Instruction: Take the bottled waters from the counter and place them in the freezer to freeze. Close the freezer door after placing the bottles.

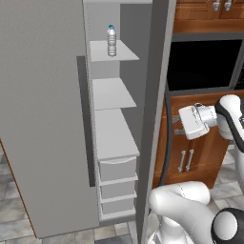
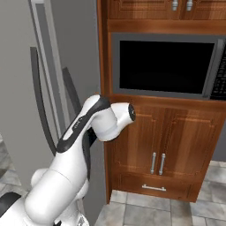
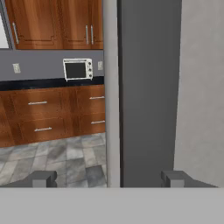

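The freezer [image 1: 114, 95] stands open, with its flat grey freezer door [image 1: 43, 119] swung out to the right and the dark bar handle [image 1: 86, 119] on its edge. One bottled water [image 1: 111, 40], clear with a blue cap, stands upright on the top shelf. My gripper [image 1: 177, 126] hovers to the right of the freezer opening, in front of the wooden cabinet, pointing left toward the fridge's dark grey edge [image 1: 157, 95]. In the hand view my gripper [image 3: 108, 178] is open, its fingertips [image 3: 43, 178] wide apart with nothing held. The black counter [image 3: 52, 82] lies far off.
A black microwave [image 2: 165, 66] sits to the right of the fridge above wooden cabinet doors [image 2: 159, 145]. A small toaster oven [image 3: 78, 68] stands on the distant counter. Pale drawers [image 1: 116, 183] fill the freezer's bottom. The floor is grey tile [image 3: 52, 157].
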Robot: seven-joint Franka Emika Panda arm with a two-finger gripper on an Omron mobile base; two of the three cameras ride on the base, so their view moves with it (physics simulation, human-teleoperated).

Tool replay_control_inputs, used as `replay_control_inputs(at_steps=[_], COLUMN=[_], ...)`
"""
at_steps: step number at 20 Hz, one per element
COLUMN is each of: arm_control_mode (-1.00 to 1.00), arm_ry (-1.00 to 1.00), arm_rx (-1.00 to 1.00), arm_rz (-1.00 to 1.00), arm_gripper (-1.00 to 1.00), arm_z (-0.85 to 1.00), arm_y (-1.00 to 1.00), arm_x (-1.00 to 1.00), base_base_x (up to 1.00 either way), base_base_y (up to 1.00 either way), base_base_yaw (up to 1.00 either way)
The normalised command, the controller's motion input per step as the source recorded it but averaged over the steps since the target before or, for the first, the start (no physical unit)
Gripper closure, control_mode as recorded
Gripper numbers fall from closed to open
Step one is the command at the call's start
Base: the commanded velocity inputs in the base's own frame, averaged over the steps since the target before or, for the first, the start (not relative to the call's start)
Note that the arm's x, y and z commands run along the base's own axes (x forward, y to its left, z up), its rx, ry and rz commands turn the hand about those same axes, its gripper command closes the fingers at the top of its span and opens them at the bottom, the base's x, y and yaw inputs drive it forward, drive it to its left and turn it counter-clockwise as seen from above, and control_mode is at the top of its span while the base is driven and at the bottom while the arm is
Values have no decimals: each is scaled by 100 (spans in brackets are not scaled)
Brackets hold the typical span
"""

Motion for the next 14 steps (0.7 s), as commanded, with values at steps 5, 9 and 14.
replay_control_inputs(at_steps=[5, 9, 14], arm_control_mode=[-100, -100, -100], arm_ry=[0, 3, 2], arm_rx=[-1, -7, -9], arm_rz=[0, -1, -11], arm_gripper=[-100, -100, -100], arm_z=[0, 0, 0], arm_y=[89, 99, 99], arm_x=[0, 1, 17], base_base_x=[0, 0, 0], base_base_y=[0, 0, 0], base_base_yaw=[0, 0, 0])
